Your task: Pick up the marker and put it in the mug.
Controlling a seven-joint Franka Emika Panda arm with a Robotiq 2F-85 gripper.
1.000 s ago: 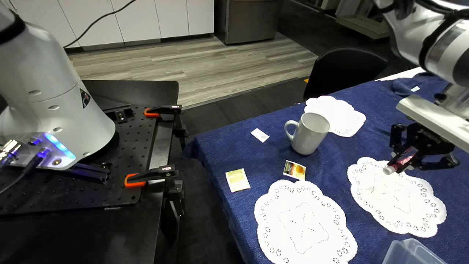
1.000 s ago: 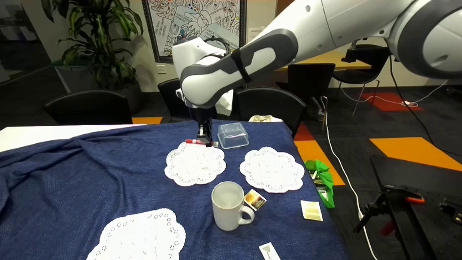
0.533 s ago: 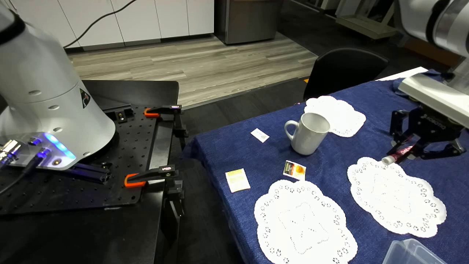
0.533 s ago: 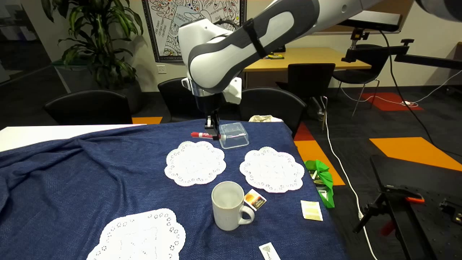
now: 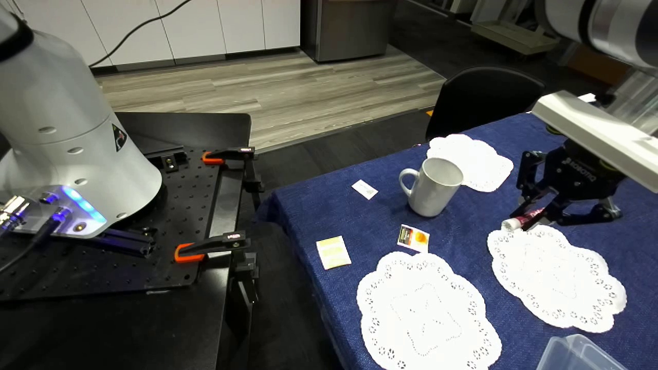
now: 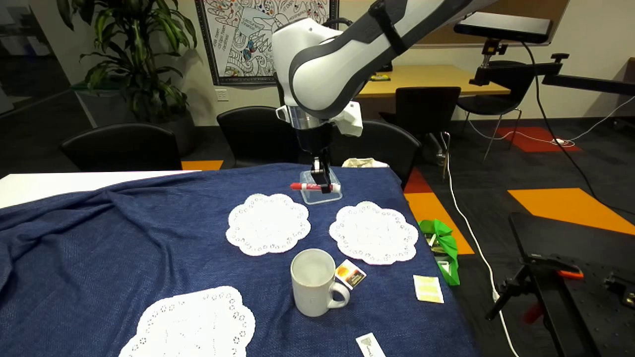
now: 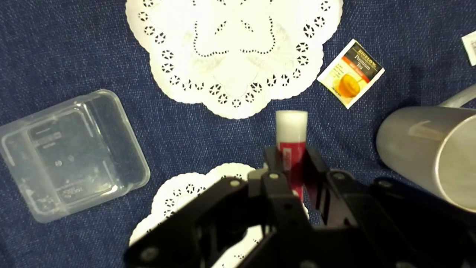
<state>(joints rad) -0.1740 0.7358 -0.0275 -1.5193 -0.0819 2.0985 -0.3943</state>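
Note:
The marker, with a red body and a whitish end, shows in both exterior views (image 5: pixel 512 223) (image 6: pixel 303 186) and in the wrist view (image 7: pixel 292 126). My gripper (image 5: pixel 533 213) is shut on it, fingers on either side of its red part, and holds it roughly level above the table. The gripper also shows at the back (image 6: pixel 325 187) and in the wrist view (image 7: pixel 292 163). The white mug stands upright on the blue cloth in both exterior views (image 5: pixel 434 190) (image 6: pixel 311 295), apart from the gripper. In the wrist view the mug (image 7: pixel 412 145) is at the right. Its inside looks empty.
Three white doilies (image 5: pixel 429 308) (image 6: pixel 268 225) (image 6: pixel 193 327) lie on the cloth. A clear plastic container (image 7: pixel 74 156) is near the gripper. A tea packet (image 6: pixel 350 273) lies beside the mug, with a yellowish packet (image 6: pixel 428 288) and a small white packet (image 6: pixel 369 345) further off.
The gripper has lifted with the marker held and moved sideways, from over a doily to in front of the clear container in an exterior view. The mug has not moved.

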